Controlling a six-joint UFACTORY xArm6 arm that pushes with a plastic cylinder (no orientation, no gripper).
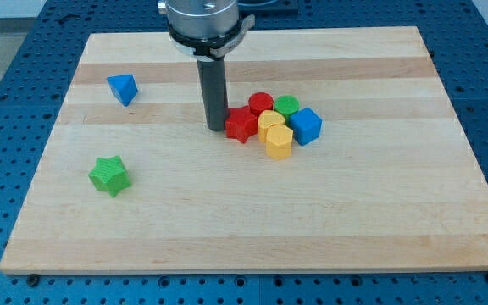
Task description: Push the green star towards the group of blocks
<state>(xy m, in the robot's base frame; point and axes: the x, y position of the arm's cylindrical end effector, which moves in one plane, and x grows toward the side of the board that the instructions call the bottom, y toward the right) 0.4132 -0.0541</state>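
The green star lies alone at the view's lower left of the wooden board. The group of blocks sits near the middle: a red star, a red cylinder, a green cylinder, a yellow heart-like block, a yellow hexagon and a blue cube. My tip rests on the board just left of the red star, touching or nearly touching it. It is far to the upper right of the green star.
A blue triangular block lies alone at the view's upper left. The board sits on a blue perforated table. The arm's grey mount hangs over the board's top edge.
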